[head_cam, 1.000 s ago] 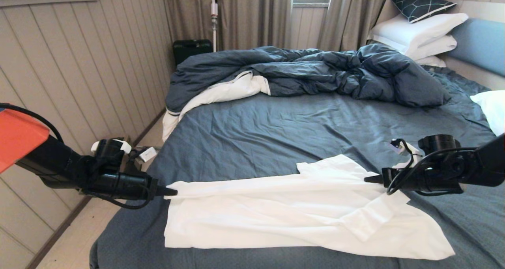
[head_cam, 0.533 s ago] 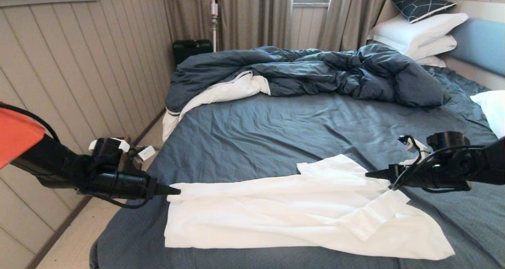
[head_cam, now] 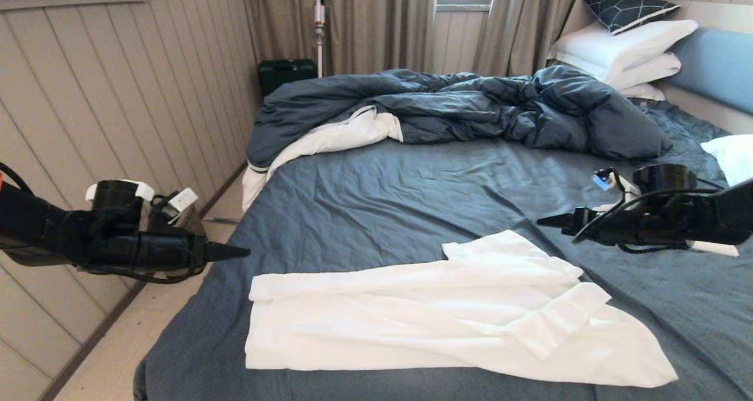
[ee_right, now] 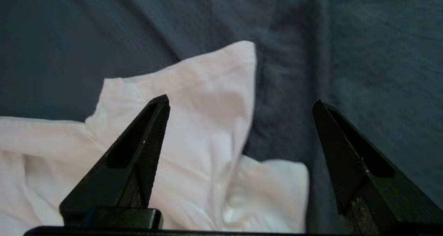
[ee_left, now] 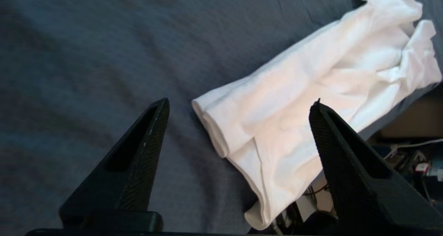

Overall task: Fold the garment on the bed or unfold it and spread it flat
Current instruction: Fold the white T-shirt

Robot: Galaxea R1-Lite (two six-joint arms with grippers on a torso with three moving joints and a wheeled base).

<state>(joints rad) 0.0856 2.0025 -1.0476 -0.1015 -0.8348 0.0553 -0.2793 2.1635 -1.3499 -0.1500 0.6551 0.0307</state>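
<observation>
Both my claws spread wide, holding nothing: left gripper point(head_cam: 244, 251) off garment point(head_cam: 412, 313) corner, right gripper point(head_cam: 544, 220) above bed point(head_cam: 382, 195).

Right hand point(ee_right: 240, 102): both black tapered fingers point(ee_right: 138, 149) stand wide apart with nothing between them. Beneath lies the white garment point(ee_right: 193, 125), creased, one corner raised toward the far side, resting on the dark blue sheet of the bed point(ee_right: 363, 49). No contact between fingers and cloth visible.
</observation>
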